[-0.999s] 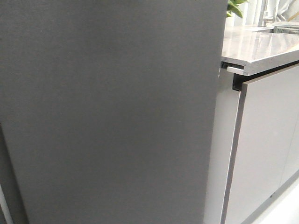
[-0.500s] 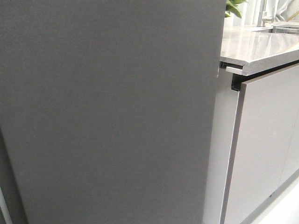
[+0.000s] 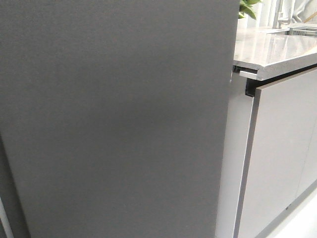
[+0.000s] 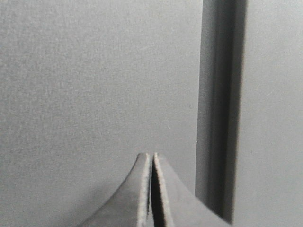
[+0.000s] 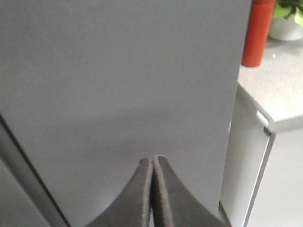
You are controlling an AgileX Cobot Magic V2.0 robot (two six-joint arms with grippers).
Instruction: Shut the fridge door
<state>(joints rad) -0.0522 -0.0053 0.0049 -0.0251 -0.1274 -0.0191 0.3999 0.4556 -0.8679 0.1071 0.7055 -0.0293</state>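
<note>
Filling most of the front view, the fridge door (image 3: 114, 119), matte dark grey, outer face toward the camera, right edge running down beside the pale cabinet fronts (image 3: 277, 163) and below the lip of the stone countertop (image 3: 272, 49). No white inner side, bin or tape on show anywhere, so swung most of the way round, by the look of it.

Left gripper (image 4: 152, 189) pointed straight at a dark grey panel, jaws pressed together with nothing between them, tips close to the surface; contact impossible to confirm. Beside it a dark vertical groove (image 4: 220, 113), possibly the seam between the door and the neighbouring panel, though not certain.

Right gripper (image 5: 154, 189) likewise drawn tight and empty, aimed at the door's outer face near its free edge. Beyond that edge a red bottle (image 5: 258, 30) and a potted plant (image 5: 289, 19) standing on the countertop.

Judged progress: nearly done or done. Not visible from these angles: the seal line itself, so full latching cannot be told. Likely remaining: a last firm push with the closed tips, then a check that the edge sits flush.
</note>
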